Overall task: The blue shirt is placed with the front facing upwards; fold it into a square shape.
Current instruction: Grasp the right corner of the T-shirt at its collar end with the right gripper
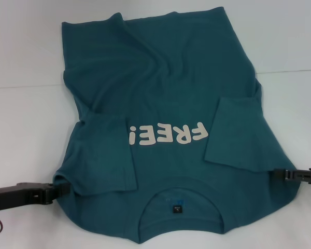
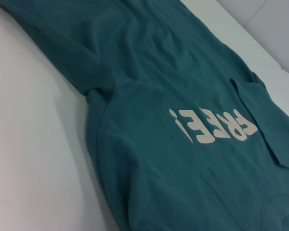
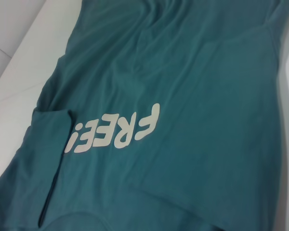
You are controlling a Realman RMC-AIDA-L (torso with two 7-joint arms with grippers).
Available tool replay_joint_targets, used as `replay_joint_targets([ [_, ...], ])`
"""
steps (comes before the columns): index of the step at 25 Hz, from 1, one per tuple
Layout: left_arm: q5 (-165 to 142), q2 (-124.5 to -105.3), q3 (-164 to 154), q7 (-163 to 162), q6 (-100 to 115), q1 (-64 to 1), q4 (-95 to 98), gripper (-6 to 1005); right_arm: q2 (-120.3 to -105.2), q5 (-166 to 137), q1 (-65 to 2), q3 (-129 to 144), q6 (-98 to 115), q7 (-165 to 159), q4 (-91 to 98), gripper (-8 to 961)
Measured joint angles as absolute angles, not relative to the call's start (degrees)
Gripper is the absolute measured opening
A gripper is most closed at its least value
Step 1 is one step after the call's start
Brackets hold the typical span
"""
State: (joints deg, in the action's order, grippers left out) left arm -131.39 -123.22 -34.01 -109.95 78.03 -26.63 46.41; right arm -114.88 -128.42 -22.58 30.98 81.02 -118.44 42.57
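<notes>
The blue shirt point(image 1: 166, 98) lies front up on the white desk point(image 1: 26, 129), and the cream print point(image 1: 167, 136) on the chest reads "FREE!", upside down from the head view. A small dark label point(image 1: 176, 209) sits inside the round neck point(image 1: 179, 194); its writing is too small to read. The shirt's long axis runs away from the robot: collar at the near edge, hem at the far end. Both short sleeves are folded inward onto the chest, one either side of the print. The left hand point(image 1: 62, 188) is at the shirt's near left edge, touching the shoulder fabric; the right hand point(image 1: 278, 175) is at the near right edge. The right hand is wide open and the left is shut; whether the left is gripping cloth, I cannot tell
</notes>
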Motion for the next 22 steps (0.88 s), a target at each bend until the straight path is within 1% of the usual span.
replay_joint_targets([
  [9, -131.39, -123.15, -33.91, -109.94, 78.04, -26.74, 46.4, 7, -115.03, -128.56, -22.71, 30.86, 81.64, -119.51, 42.45, 890],
  [19, -131.38, -123.09, -33.93, -109.94, 78.02, -27.03, 46.4, 6, -114.83, -128.32, -22.55, 30.76, 83.16, -120.27, 42.35, 873],
  [22, -131.17, -123.02, -33.92, -109.92, 77.99, -27.02, 46.4, 6, -115.08, -128.23, -22.91, 30.61, 81.38, -120.42, 42.35, 869],
])
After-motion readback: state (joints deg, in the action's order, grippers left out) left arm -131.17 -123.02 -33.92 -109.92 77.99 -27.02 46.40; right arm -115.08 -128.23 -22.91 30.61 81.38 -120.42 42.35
